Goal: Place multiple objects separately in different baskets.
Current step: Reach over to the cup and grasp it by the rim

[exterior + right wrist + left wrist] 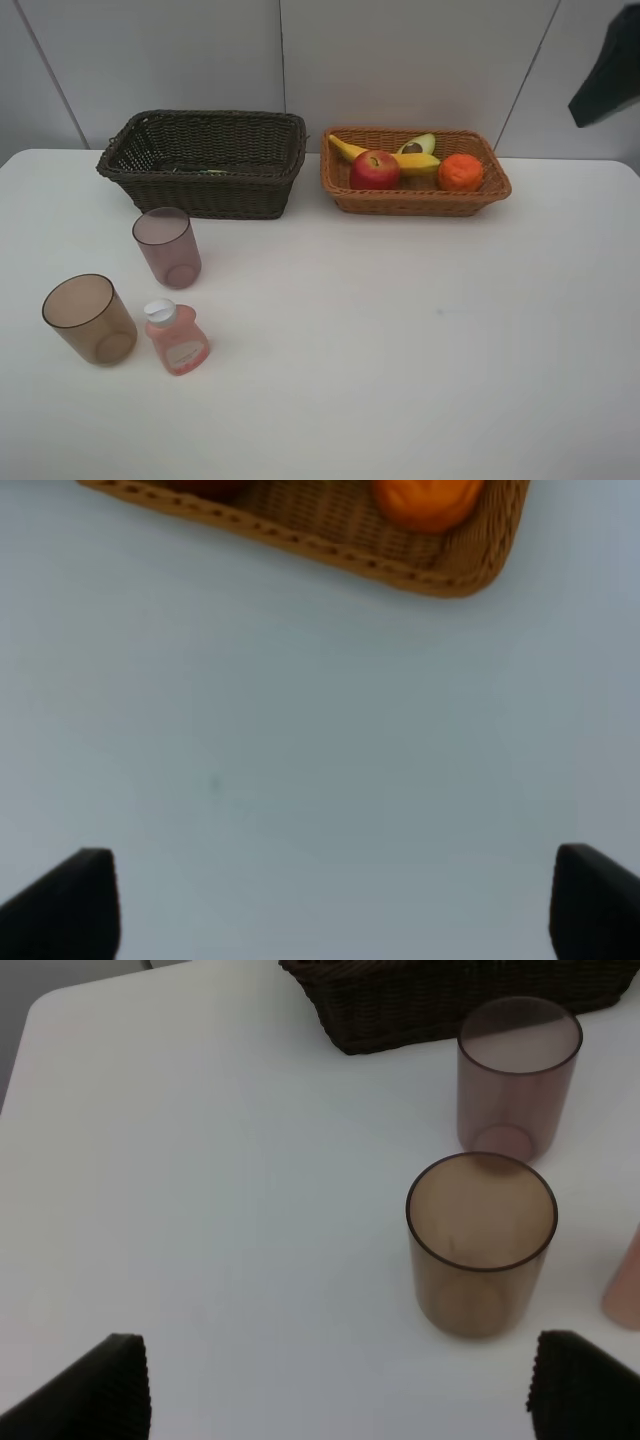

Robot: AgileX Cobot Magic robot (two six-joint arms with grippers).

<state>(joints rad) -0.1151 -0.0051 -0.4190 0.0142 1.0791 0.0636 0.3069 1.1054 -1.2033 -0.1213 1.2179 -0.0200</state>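
The light orange-tan basket [410, 203] holds a yellow banana [400, 162], a red apple [375, 170], a halved avocado [418, 146] and an orange tangerine [460, 172]. To its left stands the deep dark brown basket [200, 190]. Two translucent cups [167, 247] [89, 319] and a pink bottle [177, 338] with a white cap stand on the table's left. My left gripper [340, 1400] is open, high over the table just short of the nearer cup [480, 1245]. My right gripper [330, 910] is open above bare table, short of the light basket [300, 542] and tangerine [425, 500].
The white table [400, 330] stretches wide in front of both baskets. A dark piece of the right arm [610, 70] hangs at the upper right. In the left wrist view the far cup [518, 1075] stands close to the dark basket's wall [420, 1010].
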